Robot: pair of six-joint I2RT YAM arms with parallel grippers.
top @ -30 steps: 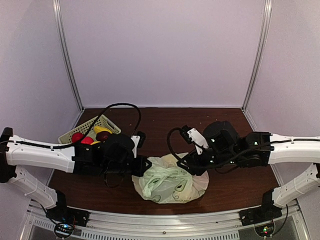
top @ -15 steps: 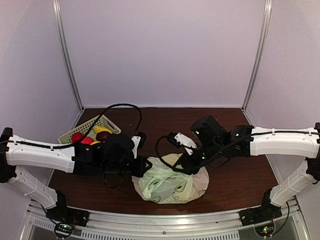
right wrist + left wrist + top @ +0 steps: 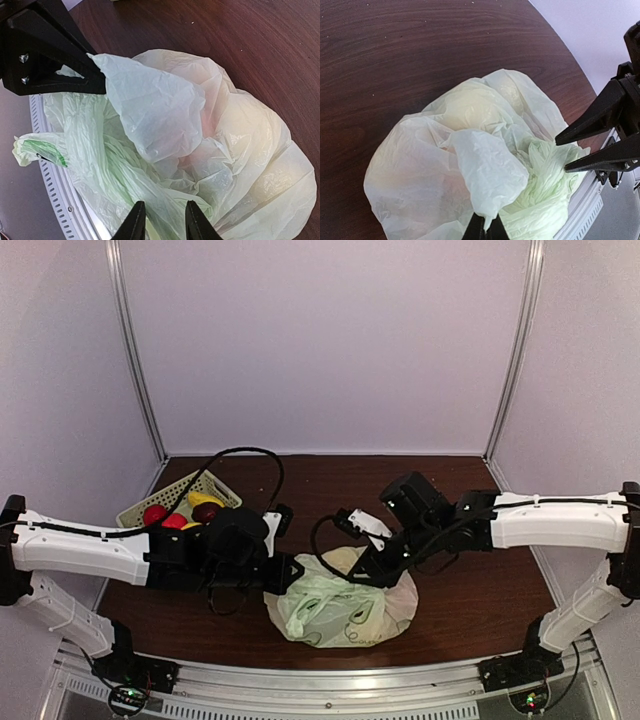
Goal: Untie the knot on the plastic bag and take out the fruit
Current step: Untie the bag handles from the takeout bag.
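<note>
The plastic bag (image 3: 345,605) lies crumpled near the front edge, pale green-white, still bulging. Fruit shows only as a pale yellow round shape (image 3: 465,107) and a pinkish one (image 3: 215,125) through the plastic. My left gripper (image 3: 485,231) is shut on a thin flap of the bag at its left side (image 3: 293,575). My right gripper (image 3: 165,222) hangs over the bag's top (image 3: 368,573), its jaws apart with bunched green plastic (image 3: 105,160) between and ahead of them. The twisted handles (image 3: 542,192) bunch together there; I cannot pick out the knot itself.
A pale green slotted basket (image 3: 135,510) stands at the back left with red, yellow and dark fruit in it. The metal front rail (image 3: 330,680) runs just below the bag. Dark wooden tabletop (image 3: 395,60) lies behind the bag.
The right arm has swung left and down onto the bag's top, and its jaws have narrowed. The left gripper has kept its hold on the flap and not moved.
</note>
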